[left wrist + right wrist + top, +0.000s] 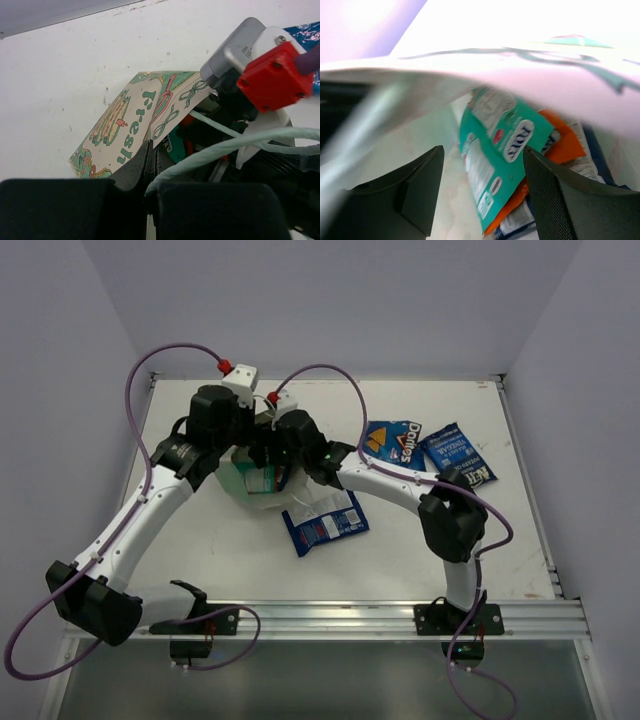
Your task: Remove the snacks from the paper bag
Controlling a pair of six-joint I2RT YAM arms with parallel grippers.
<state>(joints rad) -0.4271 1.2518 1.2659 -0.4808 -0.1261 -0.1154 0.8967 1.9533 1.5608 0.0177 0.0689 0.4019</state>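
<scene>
Landmark: paper bag [250, 478], standing mouth up, left of mid-worktop [520, 560], between the two wrists. Every place below is given from it.
Left arm [135, 515]: reaches in from the bag's near left. Its jaws are closed, pinching the bag's printed wall [125, 125] at the mouth, with a string handle [225, 146] trailing beside them.
Right arm [395, 483]: comes from the bag's near right. Its jaws stand open just inside the mouth, holding nothing.
Out, nearest: blue-and-white packet [325, 523], flat on the worktop just beside the bag's near right.
Inside the bag: teal packet [495, 155] on top, straight ahead between the open jaws. An orange packet [565, 140] lies under and behind it. Paler packets sit deeper, too blurred to name.
Out, farther: Doritos packet [393, 443] to the bag's right, and a blue chip bag [457, 457] beyond it, well apart from the bag.
Step in hand (my reading): take the teal packet and draw it out.
Doing it well: hold the left pinch firm so the mouth does not sag. Ease the right jaws forward until the teal packet's near edge lies between them, close on that edge alone, then pull back along the bag's length.
Risk: catching the orange packet or the upper paper wall as well, or dragging the whole bag.
</scene>
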